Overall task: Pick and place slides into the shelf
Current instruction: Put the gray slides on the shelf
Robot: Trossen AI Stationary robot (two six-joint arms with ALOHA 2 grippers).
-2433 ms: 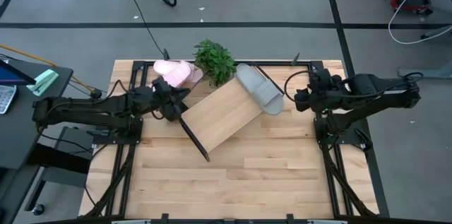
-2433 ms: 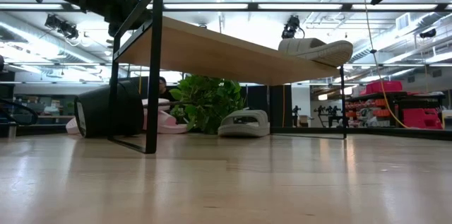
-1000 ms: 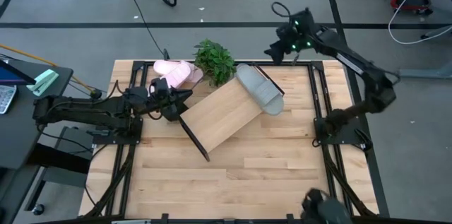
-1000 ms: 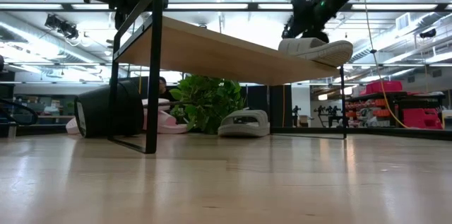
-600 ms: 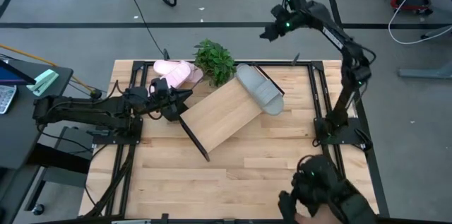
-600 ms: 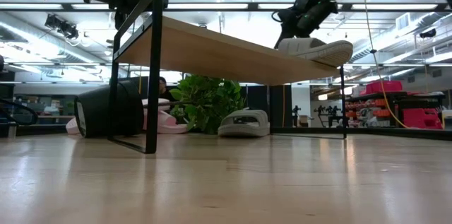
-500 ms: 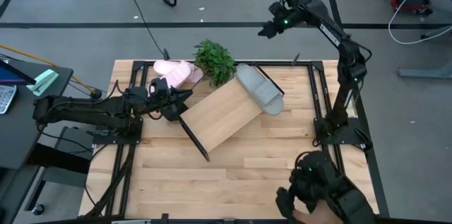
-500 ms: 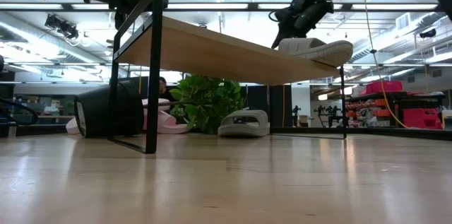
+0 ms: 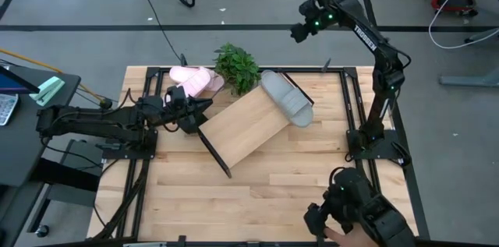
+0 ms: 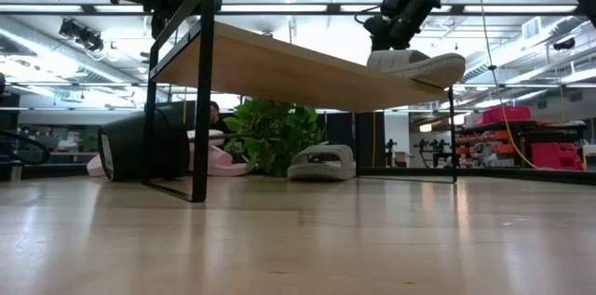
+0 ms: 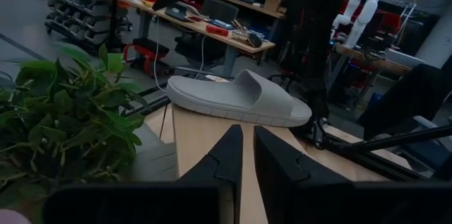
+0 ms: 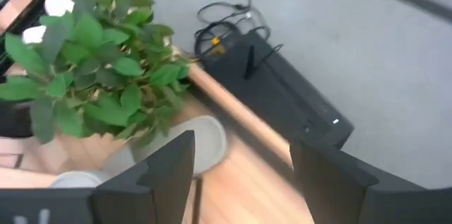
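I count one slide done. A grey slide (image 9: 287, 99) lies on the far right end of the shelf (image 9: 242, 126), and the rest of the slanted board is bare wood. In the low view this grey slide (image 10: 414, 63) sits on the lower end of the board.

Three slides are left, I judge. Two pink slides (image 9: 195, 80) lie together on the tabletop (image 9: 257, 192) at the far left, just beside the plant (image 9: 236, 66). In the low view a second grey slide (image 10: 321, 162) rests on the tabletop under the shelf, near the plant; from above it is hidden by the board. So the task is about one quarter along, and both pink ones and this grey one must be placed.

My left pincer (image 9: 189, 110) is at the left end of the shelf, close to its black frame and near the pink slides. Its fingers (image 11: 227, 155) stand almost together with only a thin gap, and I see nothing between them, so I call it clenched and empty.

My right pincer (image 9: 300, 30) is lifted high, beyond the far edge of the tabletop, above the floor. Its fingers (image 12: 166, 166) are spread wide and hold nothing; it is released. It looks down at the plant and the far edge of the tabletop.

The shelf is the only container here, and it holds just that one grey slide.
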